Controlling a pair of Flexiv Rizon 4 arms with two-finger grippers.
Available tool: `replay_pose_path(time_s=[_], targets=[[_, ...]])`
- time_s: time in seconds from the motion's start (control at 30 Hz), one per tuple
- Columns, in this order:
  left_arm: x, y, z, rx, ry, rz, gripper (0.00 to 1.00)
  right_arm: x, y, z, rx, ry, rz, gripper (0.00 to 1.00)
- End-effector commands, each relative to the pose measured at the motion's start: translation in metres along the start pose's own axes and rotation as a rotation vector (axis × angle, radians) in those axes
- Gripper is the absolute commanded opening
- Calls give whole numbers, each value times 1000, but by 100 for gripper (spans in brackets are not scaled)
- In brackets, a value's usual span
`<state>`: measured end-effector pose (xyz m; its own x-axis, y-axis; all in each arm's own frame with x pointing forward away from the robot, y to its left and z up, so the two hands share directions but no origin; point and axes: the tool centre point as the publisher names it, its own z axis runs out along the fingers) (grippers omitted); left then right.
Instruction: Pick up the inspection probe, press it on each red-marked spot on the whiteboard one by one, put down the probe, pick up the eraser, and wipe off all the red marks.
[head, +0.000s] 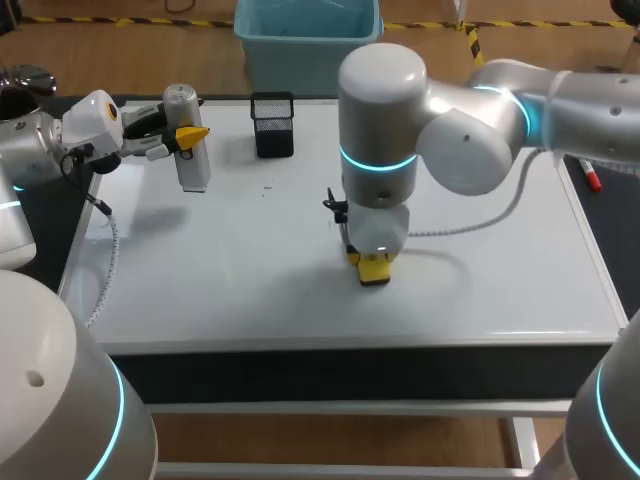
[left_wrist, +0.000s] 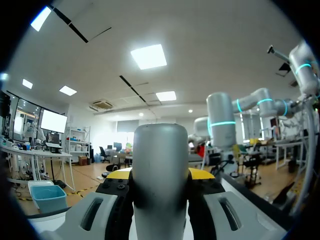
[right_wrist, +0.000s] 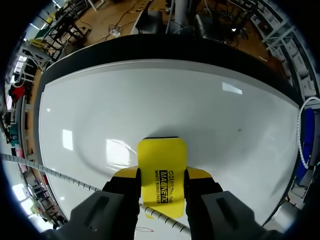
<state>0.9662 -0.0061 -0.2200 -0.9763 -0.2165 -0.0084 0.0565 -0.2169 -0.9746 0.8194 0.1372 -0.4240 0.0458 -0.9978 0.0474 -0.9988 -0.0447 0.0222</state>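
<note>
Right end effector (head: 374, 266) points down, clamping eraser (right_wrist: 161, 172) on whiteboard (head: 230, 270); left end effector (head: 186, 134) grips upright probe (head: 191, 168).

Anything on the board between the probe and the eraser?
No. Head view shows only bare whiteboard, one tiny speck, between probe and eraser; the black mesh holder sits off that line.

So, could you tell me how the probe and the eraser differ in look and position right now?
The probe is a grey cylinder; the eraser is a flat yellow block. The probe stands upright at the back left of the whiteboard; the eraser sits flat near its middle. Both are clamped: the probe in the left gripper, the eraser in the right gripper.
</note>
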Motion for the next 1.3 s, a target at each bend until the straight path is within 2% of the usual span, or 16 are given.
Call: replay_pose_path(time_s=[0.03,0.67,0.97,1.3], targets=[[-1,0,0,2,2,1,0,4,-3,2,-6,1,0,0],[-1,0,0,2,2,1,0,40,-6,8,-19,17,81,0],[-1,0,0,2,2,1,0,65,-8,6,-17,29,142,0],[-1,0,0,2,2,1,0,95,-10,-8,-15,-21,196,0]])
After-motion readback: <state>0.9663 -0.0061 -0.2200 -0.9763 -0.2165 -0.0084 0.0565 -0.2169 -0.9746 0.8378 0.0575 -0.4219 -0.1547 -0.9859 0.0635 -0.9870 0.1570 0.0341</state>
